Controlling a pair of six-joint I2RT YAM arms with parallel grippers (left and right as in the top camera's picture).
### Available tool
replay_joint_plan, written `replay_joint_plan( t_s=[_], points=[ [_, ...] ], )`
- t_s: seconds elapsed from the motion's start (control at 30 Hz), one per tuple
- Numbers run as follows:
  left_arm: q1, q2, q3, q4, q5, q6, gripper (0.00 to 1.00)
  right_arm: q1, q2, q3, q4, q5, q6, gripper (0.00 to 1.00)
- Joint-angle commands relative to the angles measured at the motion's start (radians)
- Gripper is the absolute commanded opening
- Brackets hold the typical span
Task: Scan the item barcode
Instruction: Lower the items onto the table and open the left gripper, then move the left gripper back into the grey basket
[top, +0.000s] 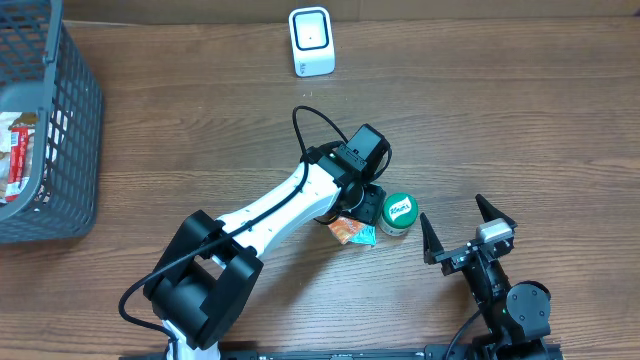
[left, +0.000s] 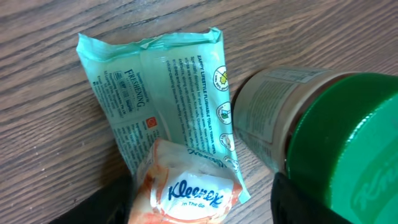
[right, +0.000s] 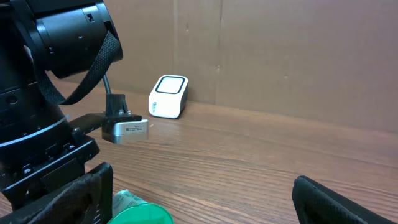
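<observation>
Green-lidded jar (left: 323, 143) beside Kleenex pack (left: 189, 194)
My left gripper (left: 199, 204) sits loose around the pack, bottom centre; right gripper (top: 452, 208) gapes wide.

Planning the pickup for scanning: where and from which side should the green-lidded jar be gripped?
Probably across the round body of the green-lidded jar, just under the lid, from its right: the lid faces up, the packets crowd its left, and the open right gripper stands free on that side.
</observation>
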Motion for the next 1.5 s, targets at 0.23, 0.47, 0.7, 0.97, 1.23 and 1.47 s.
replay_joint_plan(
  t_s=[0.23, 0.47, 0.7, 0.97, 1.23, 1.47],
  points=[
    [0.048, -0.019, 0.122, -0.064, -0.013, 0.038, 0.68, 0.003, -0.006, -0.01, 0.003, -0.004, 0.004, 1.0],
    [0.134, -0.019, 0.353, -0.231, -0.056, 0.122, 0.7, 0.003, -0.006, -0.01, 0.003, -0.004, 0.004, 1.0],
    [0.28, -0.02, 0.683, -0.433, -0.057, 0.179, 0.74, 0.003, -0.006, -0.01, 0.003, -0.004, 0.004, 1.0],
    [0.493, -0.023, 1.096, -0.532, -0.058, 0.204, 0.98, 0.003, -0.006, -0.01, 0.003, -0.004, 0.004, 1.0],
    [0.728, -0.023, 1.271, -0.531, -0.104, 0.204, 1.0, 0.003, -0.006, -0.01, 0.003, -0.004, 0.004, 1.0],
    [0.908, -0.023, 1.271, -0.568, -0.219, 0.217, 1.0, 0.003, -0.006, -0.01, 0.003, -0.004, 0.004, 1.0]
  ],
)
